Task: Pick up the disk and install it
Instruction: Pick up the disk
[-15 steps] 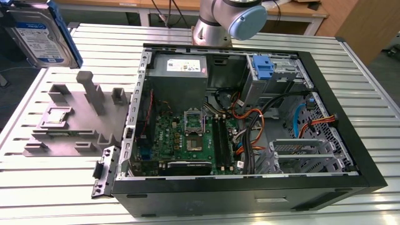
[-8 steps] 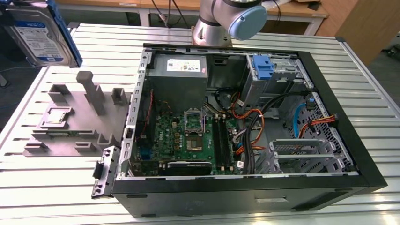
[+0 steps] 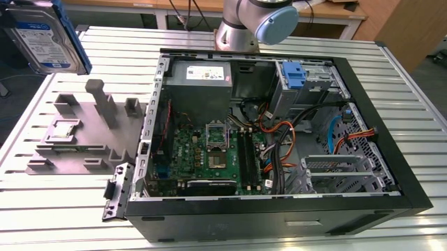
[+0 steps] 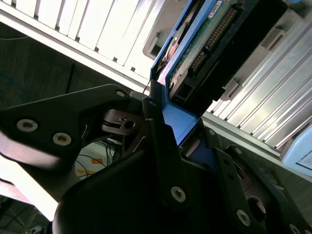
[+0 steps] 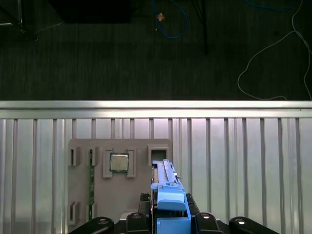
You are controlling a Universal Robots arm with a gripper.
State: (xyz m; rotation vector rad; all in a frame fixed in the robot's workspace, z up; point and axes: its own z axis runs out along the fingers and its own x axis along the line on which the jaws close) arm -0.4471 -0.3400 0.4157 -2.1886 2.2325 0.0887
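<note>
The disk, silver with a white-and-blue label and blue carrier rails, hangs in the air at the exterior view's top left, above the grey fixture. In the first wrist view my gripper is shut on the disk's blue carrier, which stands on edge between the fingers, above the fixture. The second wrist view shows the disk's circuit board and connector side, with the blue rail clamped between the dark fingers.
The open computer case lies on the slatted table, with a drive bay and its blue latch at the far corner. A small square chip sits in the fixture. The arm's base stands behind the case.
</note>
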